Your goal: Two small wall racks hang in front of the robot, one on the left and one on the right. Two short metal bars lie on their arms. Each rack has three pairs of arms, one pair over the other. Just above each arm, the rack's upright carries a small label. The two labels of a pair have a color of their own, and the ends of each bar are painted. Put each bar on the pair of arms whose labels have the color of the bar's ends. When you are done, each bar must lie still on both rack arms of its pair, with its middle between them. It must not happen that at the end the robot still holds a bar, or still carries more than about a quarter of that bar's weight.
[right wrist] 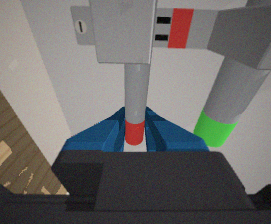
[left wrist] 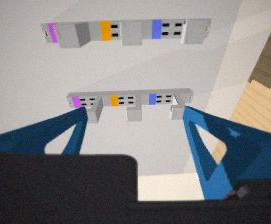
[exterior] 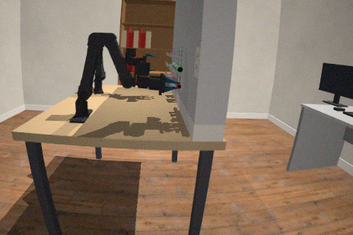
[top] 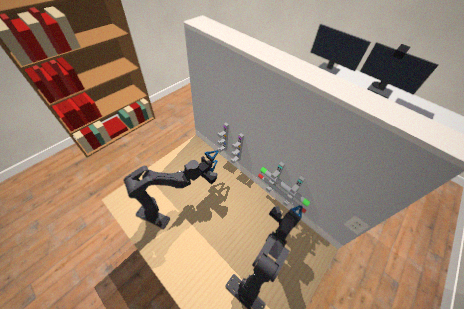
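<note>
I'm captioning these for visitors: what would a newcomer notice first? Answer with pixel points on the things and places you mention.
Probably the bright green-ended bar (top: 284, 186) (exterior: 179, 69) (right wrist: 229, 95), on the rack nearer the right arm. Below it, the right gripper (top: 301, 209) (exterior: 178, 85) (right wrist: 135, 111) is closed around the red-ended bar (exterior: 179, 86) (right wrist: 136, 95).

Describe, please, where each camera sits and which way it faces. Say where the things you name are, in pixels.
Top: high behind the arms, looking down at the gray partition (top: 320, 126); both arms show.
Exterior: beside the table (exterior: 114, 142), looking along the partition's face; both arms show.
Left wrist: on the left arm, facing the rack with purple, orange and blue labels; its open blue fingers show.
Right wrist: on the right arm, facing the other rack; its blue fingers grip the red-ended bar (right wrist: 136, 95).
Top and exterior share both arms and both bars.
</note>
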You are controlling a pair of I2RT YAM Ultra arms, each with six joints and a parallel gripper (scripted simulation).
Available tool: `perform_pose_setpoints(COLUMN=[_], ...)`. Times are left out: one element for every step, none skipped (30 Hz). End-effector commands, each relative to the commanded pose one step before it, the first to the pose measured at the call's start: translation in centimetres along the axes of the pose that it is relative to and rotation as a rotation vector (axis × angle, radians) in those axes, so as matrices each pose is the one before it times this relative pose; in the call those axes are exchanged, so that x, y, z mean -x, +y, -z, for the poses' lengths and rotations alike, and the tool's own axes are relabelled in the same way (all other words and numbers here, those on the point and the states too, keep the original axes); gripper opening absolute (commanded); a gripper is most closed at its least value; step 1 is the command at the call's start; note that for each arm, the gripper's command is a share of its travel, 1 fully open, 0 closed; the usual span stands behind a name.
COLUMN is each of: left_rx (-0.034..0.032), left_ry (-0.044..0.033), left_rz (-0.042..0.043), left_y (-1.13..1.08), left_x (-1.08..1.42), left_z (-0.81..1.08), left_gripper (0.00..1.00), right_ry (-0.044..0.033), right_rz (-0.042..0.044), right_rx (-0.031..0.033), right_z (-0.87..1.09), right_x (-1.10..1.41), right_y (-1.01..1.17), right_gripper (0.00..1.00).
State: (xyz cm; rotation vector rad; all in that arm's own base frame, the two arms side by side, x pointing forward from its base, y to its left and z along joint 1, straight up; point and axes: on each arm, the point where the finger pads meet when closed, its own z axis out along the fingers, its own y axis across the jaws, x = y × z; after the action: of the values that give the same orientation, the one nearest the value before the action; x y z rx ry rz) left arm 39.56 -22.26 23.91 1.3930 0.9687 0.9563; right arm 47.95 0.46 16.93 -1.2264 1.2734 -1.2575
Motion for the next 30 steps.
perform_pose_setpoints(left_rx=[0.03564,0.0,0.0,0.0,0.0,0.0,0.0,0.0,0.0,0.0,0.0,0.0,0.0,0.0,0.0,0.0,0.0,0.0,0.0,0.0,0.0,0.0,0.0,0.0,0.0,0.0,0.0,0.0,0.0,0.0], left_ry=[-0.00112,0.0,0.0,0.0,0.0,0.0,0.0,0.0,0.0,0.0,0.0,0.0,0.0,0.0,0.0,0.0,0.0,0.0,0.0,0.0,0.0,0.0,0.0,0.0,0.0,0.0,0.0,0.0,0.0,0.0], left_rz=[0.02207,0.0,0.0,0.0,0.0,0.0,0.0,0.0,0.0,0.0,0.0,0.0,0.0,0.0,0.0,0.0,0.0,0.0,0.0,0.0,0.0,0.0,0.0,0.0,0.0,0.0,0.0,0.0,0.0,0.0], left_y=[1.296,0.0,0.0,0.0,0.0,0.0,0.0,0.0,0.0,0.0,0.0,0.0,0.0,0.0,0.0,0.0,0.0,0.0,0.0,0.0,0.0,0.0,0.0,0.0,0.0,0.0,0.0,0.0,0.0,0.0], left_x=[-0.305,0.0,0.0,0.0,0.0,0.0,0.0,0.0,0.0,0.0,0.0,0.0,0.0,0.0,0.0,0.0,0.0,0.0,0.0,0.0,0.0,0.0,0.0,0.0,0.0,0.0,0.0,0.0,0.0,0.0], left_z=[0.391,0.0,0.0,0.0,0.0,0.0,0.0,0.0,0.0,0.0,0.0,0.0,0.0,0.0,0.0,0.0,0.0,0.0,0.0,0.0,0.0,0.0,0.0,0.0,0.0,0.0,0.0,0.0,0.0,0.0], left_gripper=[1.0,1.0,1.0,1.0,1.0,1.0,1.0,1.0,1.0,1.0,1.0,1.0,1.0,1.0,1.0,1.0,1.0,1.0,1.0,1.0,1.0,1.0,1.0,1.0,1.0,1.0,1.0,1.0,1.0,1.0], right_ry=[0.00068,0.0,0.0,0.0,0.0,0.0,0.0,0.0,0.0,0.00004,0.0,0.0,0.0,0.0,0.0,0.0,0.0,0.0,0.0,0.0,0.0,0.0,0.0,0.0,0.0,0.0,0.00003,0.0,0.0,0.0], right_rz=[-0.0237,0.0,0.0,0.0,0.0,0.0,0.0,0.0,0.0,-0.00002,0.0,0.0,0.0,0.0,0.0,0.0,0.0,0.0,0.0,0.0,0.0,0.0,0.0,0.0,0.0,0.0,-0.00001,0.0,0.0,0.0], right_rx=[-0.03719,0.0,0.0,0.0,0.0,0.0,0.0,0.0,0.0,-0.00023,0.0,0.0,0.0,0.0,0.0,0.0,0.0,0.0,0.0,0.0,0.0,0.0,0.0,0.0,0.0,0.0,-0.00018,0.0,0.0,0.0], right_z=[0.177,0.0,0.0,0.0,0.0,0.0,0.0,0.0,0.0,-0.02,0.0,0.0,0.0,0.0,0.0,0.0,0.0,0.0,0.0,0.0,0.0,0.0,0.0,0.0,0.0,0.0,0.011,0.0,0.0,0.0], right_x=[-0.212,0.0,0.0,0.0,0.0,0.0,0.0,0.0,0.0,0.002,0.0,0.0,0.0,0.0,0.0,0.0,0.0,0.0,0.0,0.0,0.0,0.0,0.0,0.0,0.0,0.0,-0.001,0.0,0.0,0.0], right_y=[-0.727,0.017,0.017,0.017,0.017,0.017,0.017,0.0,0.0,0.002,0.019,0.019,0.019,0.019,0.019,0.019,0.019,0.019,0.019,0.019,0.019,0.019,0.019,0.019,0.0,0.0,0.018,0.02,0.02,0.02], right_gripper=[0.0,0.0,0.0,0.0,0.0,0.0,0.0,0.0,0.0,0.0,0.0,0.0,0.0,0.0,0.0,0.0,0.0,0.0,0.0,0.0,0.0,0.0,0.0,0.0,0.0,0.0,0.0,0.0,0.0,0.0])
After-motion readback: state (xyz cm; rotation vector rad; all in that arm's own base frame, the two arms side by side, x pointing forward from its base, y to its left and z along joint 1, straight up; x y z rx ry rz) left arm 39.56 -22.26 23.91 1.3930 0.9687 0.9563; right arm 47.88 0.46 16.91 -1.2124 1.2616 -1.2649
